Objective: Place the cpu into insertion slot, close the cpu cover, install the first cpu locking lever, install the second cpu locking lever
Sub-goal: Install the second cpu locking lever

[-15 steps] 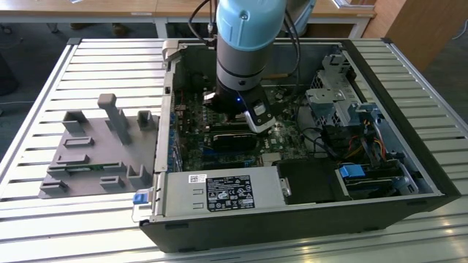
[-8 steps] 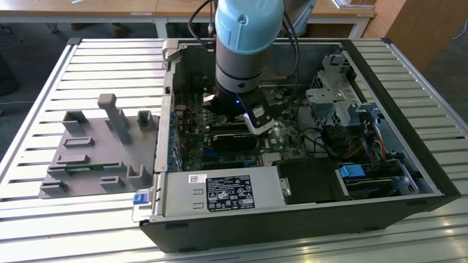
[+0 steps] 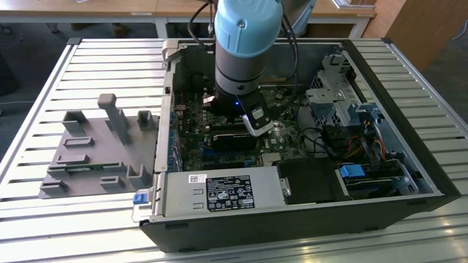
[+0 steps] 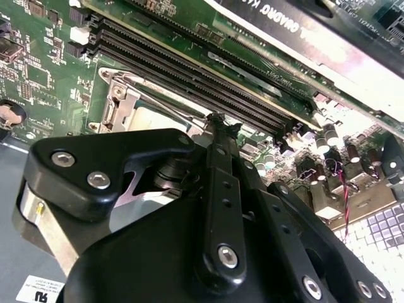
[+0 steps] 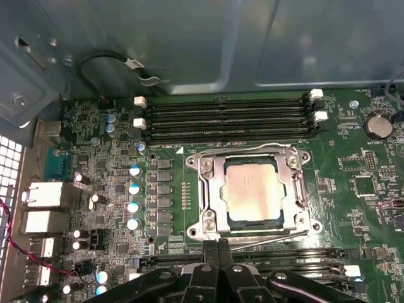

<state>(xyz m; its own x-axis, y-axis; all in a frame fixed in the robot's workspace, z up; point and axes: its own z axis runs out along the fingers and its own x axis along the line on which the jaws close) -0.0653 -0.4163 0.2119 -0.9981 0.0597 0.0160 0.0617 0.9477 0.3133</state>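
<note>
The cpu [image 5: 251, 192] lies flat in the insertion slot [image 5: 193, 161], its silvery top showing through the window of the cpu cover [image 5: 212, 189], which is down over it. One thin wire locking lever [image 5: 271, 236] runs along the socket edge nearest my gripper [image 5: 218, 243]; another [image 5: 246, 149] lies along the far edge. My gripper is shut, its fingertips together at the end of the near lever. In the second wrist view the gripper [image 4: 218, 123] tip meets that wire beside the cpu [image 4: 151, 118]. In the exterior view the gripper [image 3: 256, 127] reaches down into the open computer case [image 3: 431, 181].
Long black memory slots [image 5: 227, 117] run along the socket's far side, more lie under my fingers. A black card [image 3: 230, 139] crosses the board near the gripper. The power supply [image 3: 223, 193], drive cage [image 3: 329, 104] and cables crowd the case. A grey fixture [image 3: 95, 153] sits on the slatted table.
</note>
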